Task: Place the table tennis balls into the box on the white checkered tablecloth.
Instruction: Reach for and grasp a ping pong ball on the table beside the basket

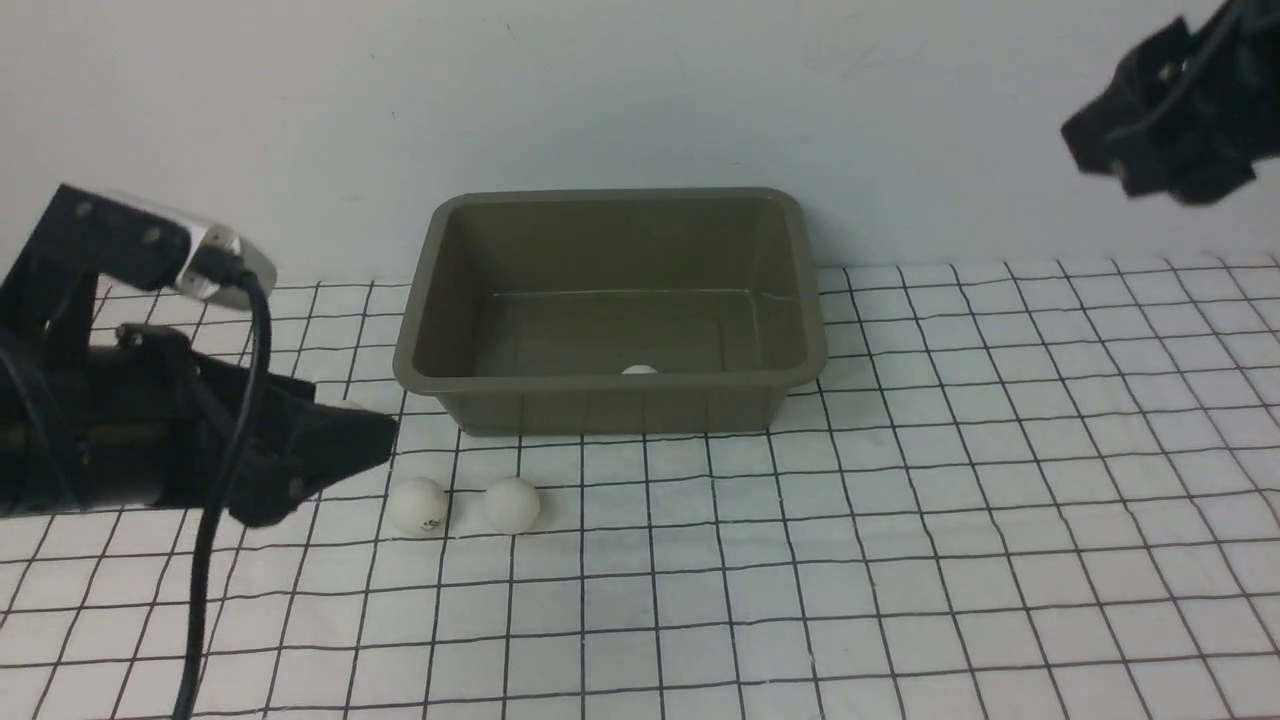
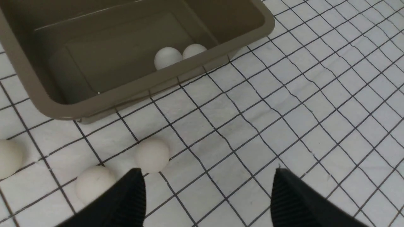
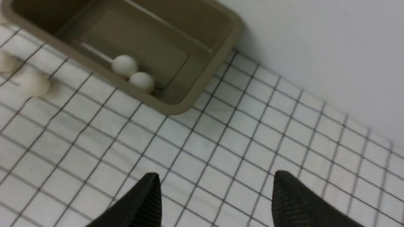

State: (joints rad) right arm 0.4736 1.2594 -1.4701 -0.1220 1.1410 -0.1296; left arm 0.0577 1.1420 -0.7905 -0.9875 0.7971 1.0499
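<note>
Your left gripper [image 2: 205, 176], open and empty, hovers by three table tennis balls [image 2: 152, 156] before the box [image 2: 94, 104] at the far edge of the tablecloth [image 1: 900, 500]; your right gripper [image 3: 214, 179] gapes empty.

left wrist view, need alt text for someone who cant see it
An olive-brown rectangular plastic tub holds two small white table tennis balls side by side at its wall. Three more white balls lie outside on the white black-gridded tablecloth, near the open black left gripper.
</note>
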